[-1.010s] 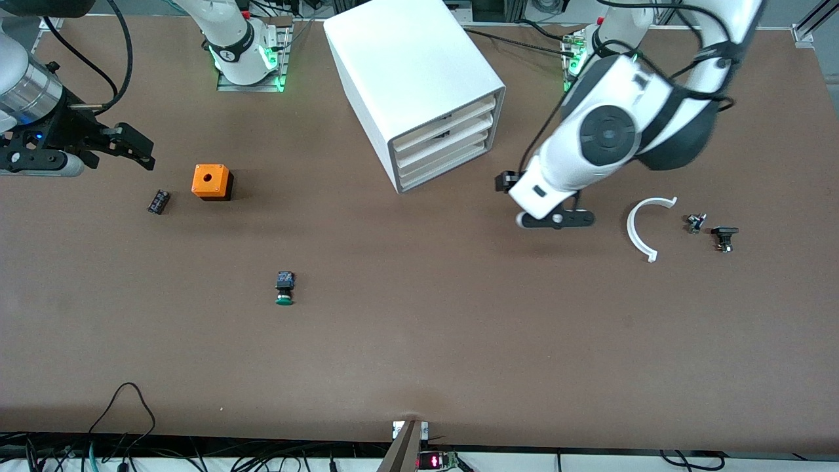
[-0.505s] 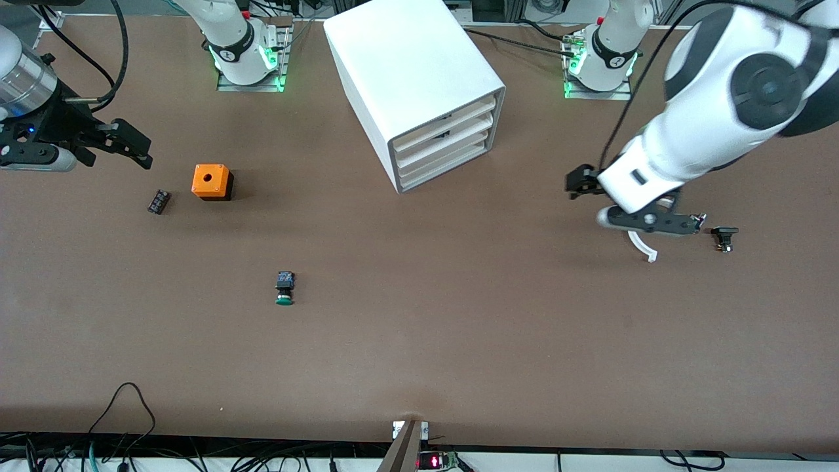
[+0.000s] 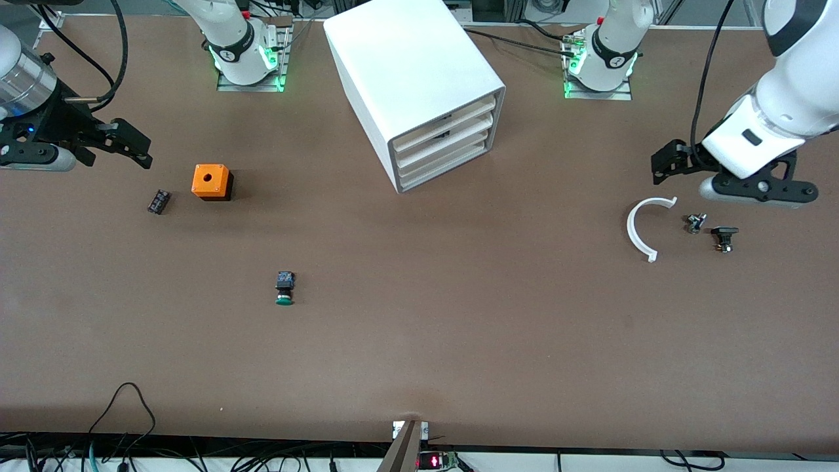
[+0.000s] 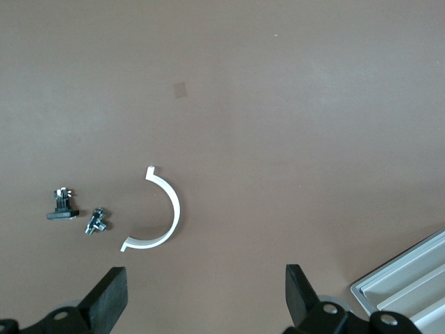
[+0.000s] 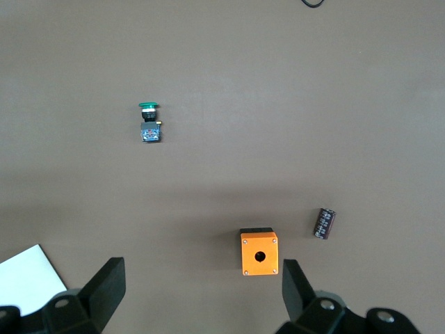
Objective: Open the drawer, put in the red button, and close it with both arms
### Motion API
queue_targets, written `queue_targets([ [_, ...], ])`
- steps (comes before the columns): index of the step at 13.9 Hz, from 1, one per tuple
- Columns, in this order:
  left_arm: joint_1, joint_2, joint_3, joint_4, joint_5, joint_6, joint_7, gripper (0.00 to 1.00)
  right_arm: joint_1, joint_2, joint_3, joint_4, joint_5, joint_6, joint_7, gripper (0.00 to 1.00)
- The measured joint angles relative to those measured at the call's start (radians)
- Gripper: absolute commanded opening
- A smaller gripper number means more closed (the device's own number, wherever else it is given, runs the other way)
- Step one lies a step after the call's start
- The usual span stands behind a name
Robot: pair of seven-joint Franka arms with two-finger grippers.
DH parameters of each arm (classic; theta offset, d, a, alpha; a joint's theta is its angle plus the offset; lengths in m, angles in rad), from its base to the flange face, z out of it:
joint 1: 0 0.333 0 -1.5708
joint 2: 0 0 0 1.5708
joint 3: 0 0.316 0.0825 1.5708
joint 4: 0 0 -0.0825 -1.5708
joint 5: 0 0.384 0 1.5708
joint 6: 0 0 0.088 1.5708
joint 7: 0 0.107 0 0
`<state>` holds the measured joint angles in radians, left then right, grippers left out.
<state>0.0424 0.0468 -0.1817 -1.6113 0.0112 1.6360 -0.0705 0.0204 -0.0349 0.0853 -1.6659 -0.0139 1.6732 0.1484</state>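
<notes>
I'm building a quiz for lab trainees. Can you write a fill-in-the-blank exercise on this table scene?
1. The push button lying on the table has a ____ cap.
2. The box with a round hole on top is ____.
3. The cabinet shows ____ drawers, all closed.
4. The curved white piece lies toward the ____ arm's end.

Answers: green; orange; three; left

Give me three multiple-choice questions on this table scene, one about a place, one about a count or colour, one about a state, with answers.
1. The left gripper is over:
A. the orange box
B. the table near the white arc
C. the cabinet

2. Drawers in the cabinet:
A. two
B. three
C. six

3. The drawers are:
A. all shut
B. one pulled out
C. all removed

Answers:
1 B, it hangs by the white arc, toward the left arm's end.
2 B, three cream fronts are stacked.
3 A, every front sits flush with the frame.
</notes>
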Motion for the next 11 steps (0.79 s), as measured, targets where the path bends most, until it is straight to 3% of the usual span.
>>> queue_targets([
  [4, -0.076, -0.054, 0.121, -0.099, -0.008, 0.093, 0.095, 1.00, 0.000, 0.000, 0.000, 0.000, 0.000, -0.001, 0.000, 1.00],
  [11, -0.089, -0.081, 0.124, -0.117, -0.007, 0.073, 0.113, 1.00, 0.000, 0.000, 0.000, 0.000, 0.000, -0.001, 0.000, 1.00],
])
